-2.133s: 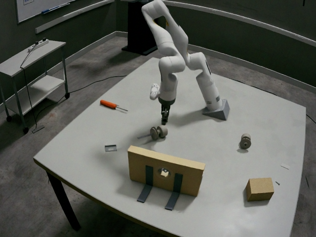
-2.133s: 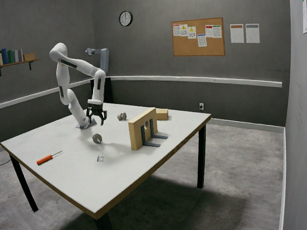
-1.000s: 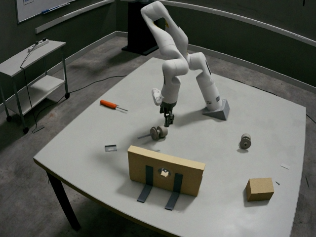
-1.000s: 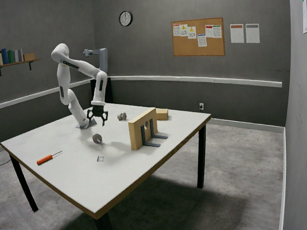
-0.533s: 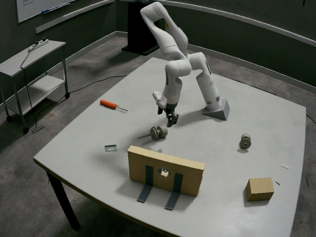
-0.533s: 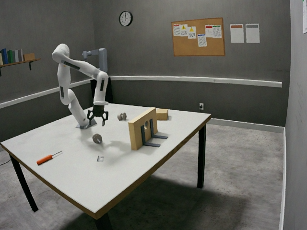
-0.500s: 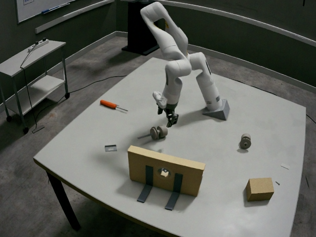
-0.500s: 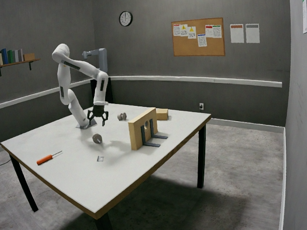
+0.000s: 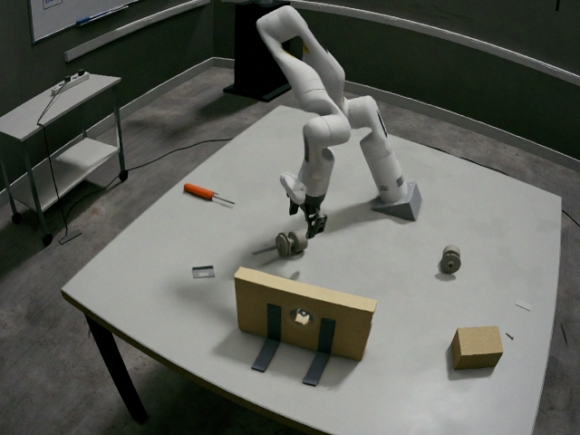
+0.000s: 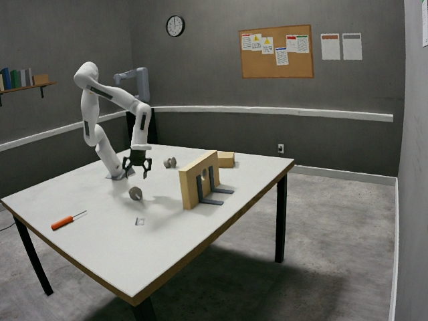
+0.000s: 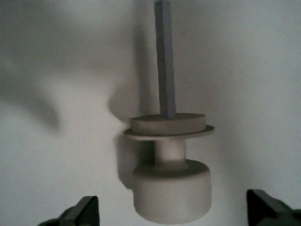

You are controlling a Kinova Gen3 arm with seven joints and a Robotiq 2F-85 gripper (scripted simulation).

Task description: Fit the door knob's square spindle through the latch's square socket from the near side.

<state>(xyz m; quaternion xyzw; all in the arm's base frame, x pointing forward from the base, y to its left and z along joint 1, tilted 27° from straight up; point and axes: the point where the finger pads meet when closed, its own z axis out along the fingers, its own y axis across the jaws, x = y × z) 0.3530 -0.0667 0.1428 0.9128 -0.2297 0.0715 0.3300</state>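
The door knob (image 9: 291, 243) (image 10: 135, 193) (image 11: 171, 190) lies on its side on the table, its round plate (image 11: 168, 127) and grey square spindle (image 9: 265, 250) (image 11: 165, 61) pointing away from the wrist camera. My gripper (image 9: 305, 219) (image 10: 135, 174) (image 11: 172, 211) is open and empty. It hangs a little above the knob, with a finger on either side of the knob's head. The upright wooden board (image 9: 346, 323) (image 10: 188, 186) stands near the table's front edge on two dark brackets. The latch's square socket (image 9: 302, 318) (image 10: 204, 172) shows in its round hole.
A second knob (image 9: 450, 259) (image 10: 170, 162) lies to the right. A small wooden block (image 9: 477, 347) (image 10: 226, 159) sits at the front right. An orange screwdriver (image 9: 198, 190) (image 10: 62, 223) and a small metal plate (image 9: 203, 272) (image 10: 139, 221) lie on the left. The arm's base (image 9: 398, 201) is behind.
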